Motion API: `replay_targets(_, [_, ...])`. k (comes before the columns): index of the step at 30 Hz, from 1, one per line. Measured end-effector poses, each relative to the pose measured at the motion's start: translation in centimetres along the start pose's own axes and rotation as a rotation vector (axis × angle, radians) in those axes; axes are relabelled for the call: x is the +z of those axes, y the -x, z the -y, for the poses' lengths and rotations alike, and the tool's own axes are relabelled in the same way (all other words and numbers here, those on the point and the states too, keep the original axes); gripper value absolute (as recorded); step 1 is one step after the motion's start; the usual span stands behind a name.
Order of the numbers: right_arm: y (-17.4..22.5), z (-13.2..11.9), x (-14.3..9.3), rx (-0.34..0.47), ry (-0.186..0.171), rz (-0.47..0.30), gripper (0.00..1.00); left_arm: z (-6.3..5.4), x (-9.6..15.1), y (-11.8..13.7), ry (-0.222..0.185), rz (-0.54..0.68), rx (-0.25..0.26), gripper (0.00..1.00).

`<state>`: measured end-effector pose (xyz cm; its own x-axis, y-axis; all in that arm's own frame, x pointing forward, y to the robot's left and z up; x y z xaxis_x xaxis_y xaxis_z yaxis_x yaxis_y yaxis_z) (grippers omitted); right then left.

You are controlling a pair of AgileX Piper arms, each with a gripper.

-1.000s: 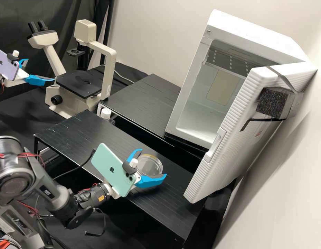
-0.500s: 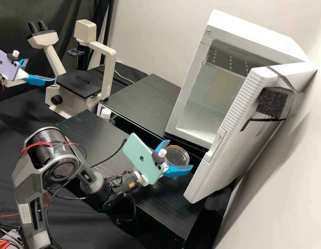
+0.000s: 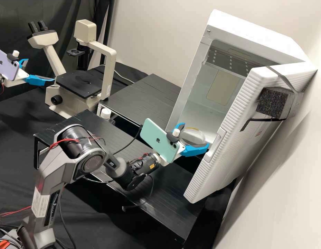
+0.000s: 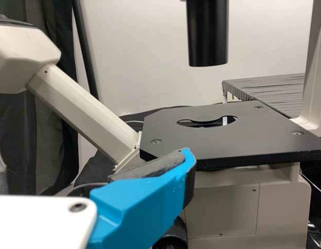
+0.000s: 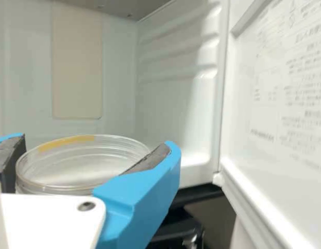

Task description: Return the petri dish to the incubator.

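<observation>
1. At the right of the high view, the white incubator [image 3: 250, 27] is seen with its door [image 3: 233, 138] swung wide, and its mouth is faced by the loaded pincer.
2. In front of it, the black-topped desk [image 3: 86, 121] is partly overhung by the right arm [image 3: 55, 169]. That arm is bent at the elbow, its forearm stretched toward the incubator and its wrist held about level.
3. Beside the farther desk, the microscope [image 3: 108, 76] is faced by the left pincer [image 3: 40, 70], whose blue fingers are parted with nothing held between them.
4. At the incubator mouth, the right pincer [image 3: 196, 135] is closed around the petri dish, which is gripped at its sides by dark pads.
5. Between those pads, the petri dish [image 5: 72, 176] is carried roughly flat, clear of the desk. Whether its leading rim has crossed the sill cannot be fairly judged from this slant.
6. The step in hand is judged to be the insertion. The dish should next be taken inward, kept level and away from the door's edge, then lowered to the chamber floor [image 3: 203, 114] and released; if it were tipped, the lid might be shifted.
</observation>
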<state>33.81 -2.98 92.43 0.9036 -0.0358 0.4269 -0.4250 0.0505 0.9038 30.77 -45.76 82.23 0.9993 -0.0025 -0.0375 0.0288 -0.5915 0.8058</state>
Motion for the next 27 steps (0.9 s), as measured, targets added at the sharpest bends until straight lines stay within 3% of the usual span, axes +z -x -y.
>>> replay_targets(5, [-2.2, -0.2, -0.2, 0.019, -0.011, -0.016, 0.00, 0.0, 0.0, 0.0, 0.000, 0.000, 0.000, 1.00])
replay_targets(17, [-6.8, 0.4, 2.2, -0.016, -0.088, 0.049, 0.00, 0.0, 0.0, 0.0, 0.000, 0.000, 0.000, 1.00])
replay_targets(27, [-9.5, 1.1, 3.2, -0.053, -0.076, 0.072, 0.00, 0.0, 0.0, 0.0, 0.000, 0.000, 0.000, 1.00])
